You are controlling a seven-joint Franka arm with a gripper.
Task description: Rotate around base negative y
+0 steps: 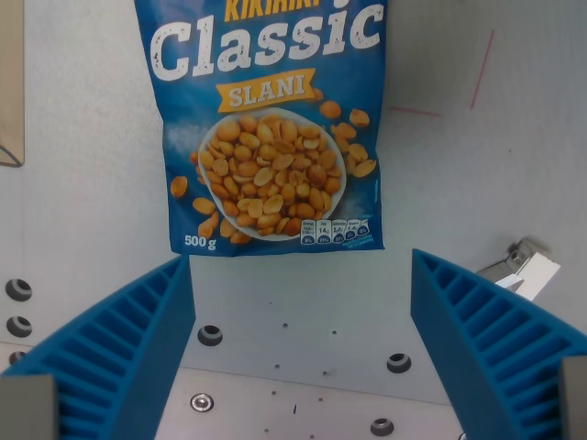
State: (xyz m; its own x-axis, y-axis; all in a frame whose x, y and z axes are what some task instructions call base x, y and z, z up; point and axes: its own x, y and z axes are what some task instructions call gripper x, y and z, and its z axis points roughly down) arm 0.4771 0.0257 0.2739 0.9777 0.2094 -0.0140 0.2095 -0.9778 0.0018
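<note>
A blue peanut bag (271,128), printed "Classic SLANI 500 g" with a bowl of peanuts, lies flat on the grey table (83,192) in the upper middle of the wrist view. Its top runs out of the frame. My gripper (303,275) is open, just below the bag's bottom edge. Its two blue ribbed fingers stand wide apart: one finger (119,353) at the wrist view's lower left, the other finger (495,344) at the lower right. Nothing is between them.
A small silver and white clip-like object (521,268) lies at the wrist view's right, behind the right finger. Red pen marks (459,92) cross the table at upper right. Bolt holes and screws (210,335) dot the plate below. A beige edge (11,82) shows at far left.
</note>
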